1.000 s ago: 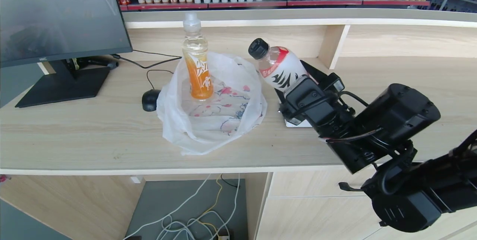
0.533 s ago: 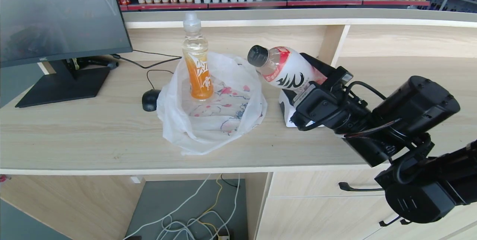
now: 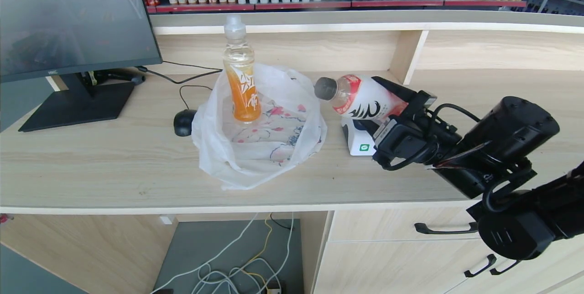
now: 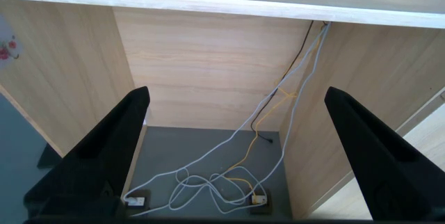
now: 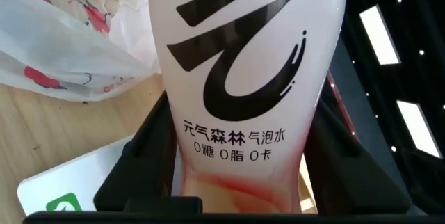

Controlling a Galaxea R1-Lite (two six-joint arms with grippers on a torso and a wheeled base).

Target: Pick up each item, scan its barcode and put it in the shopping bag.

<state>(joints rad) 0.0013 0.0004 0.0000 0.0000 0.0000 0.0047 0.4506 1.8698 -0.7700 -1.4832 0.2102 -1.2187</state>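
White bottle (image 3: 362, 98) held sideways by right pincer (image 3: 388, 112) above scanner (image 3: 357, 142); bag (image 3: 255, 152) with orange bottle (image 3: 242, 88) beside; left pincer (image 4: 236, 123) wide.

The white bottle (image 3: 365, 102) bears a large black brush-stroke emblem with a row of small black characters beneath it. The orange bottle (image 3: 242, 93) carries white brush characters. The scanner (image 3: 358, 141) shows a small green square sign. The monitor (image 3: 68, 15) has a bezel mark too small to read.

Directly beneath the right gripper (image 3: 390, 112), clamped on the white bottle (image 3: 360, 101), sits the scanner (image 3: 358, 143). To its left the shopping bag (image 3: 255, 159) gapes, an orange bottle (image 3: 242, 88) upright inside.
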